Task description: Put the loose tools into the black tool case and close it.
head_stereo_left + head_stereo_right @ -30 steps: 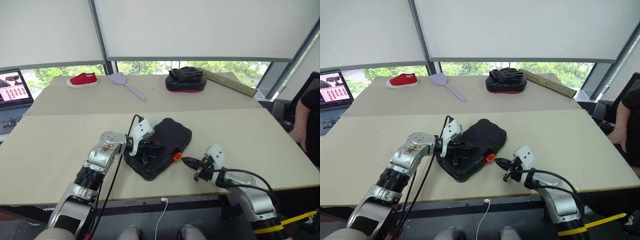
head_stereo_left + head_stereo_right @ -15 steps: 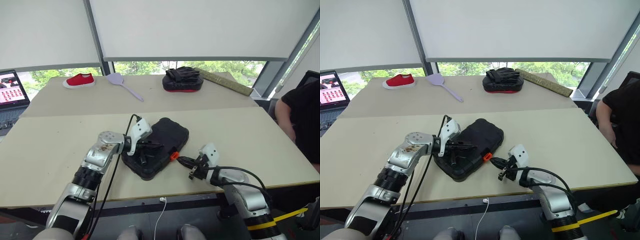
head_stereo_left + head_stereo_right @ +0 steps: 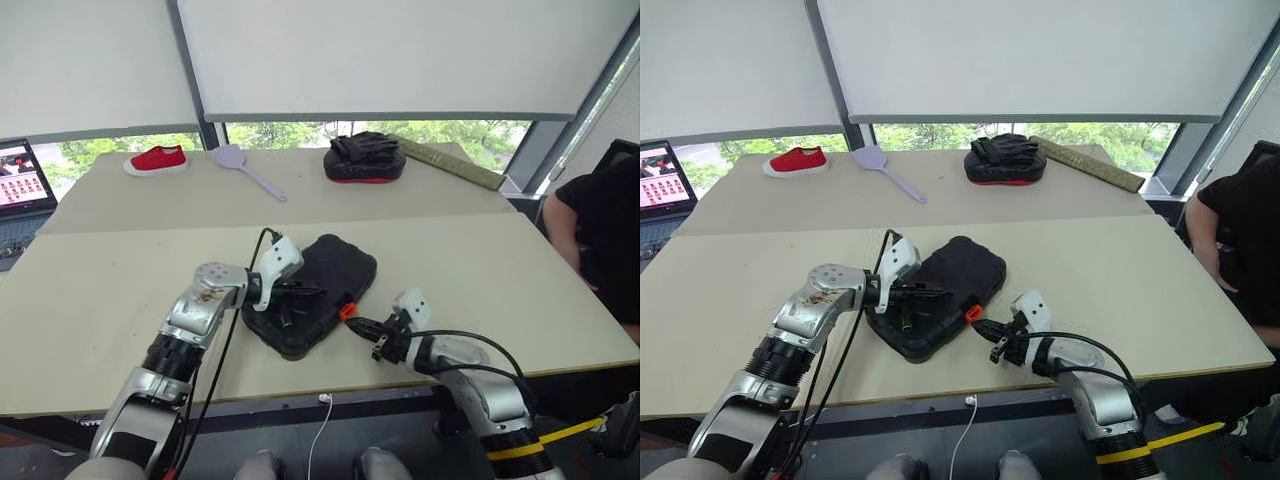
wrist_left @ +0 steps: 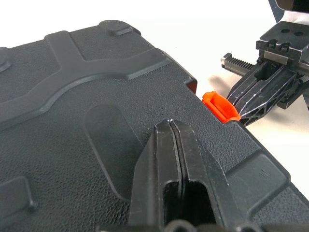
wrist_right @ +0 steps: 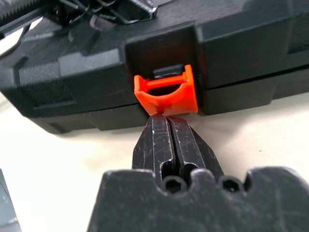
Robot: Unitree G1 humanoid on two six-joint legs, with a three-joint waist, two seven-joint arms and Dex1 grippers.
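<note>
1. Pale table under drawn window blinds.
2. One black tool case, lid down, near the front edge; one orange latch.
3. Loose tools hidden from sight.
4. Left claw closed, empty, tips pressed on the lid.
5. Right claw closed, empty, tips against the latch.

two pale tables stand edge to edge. on the near table the closed black tool case lies at centre. on the far table sit a red shoe at ten o'clock, a lilac spatula at eleven, a black-and-red mitt at twelve, and, at one o'clock, what looks like a rolled mat.
</note>
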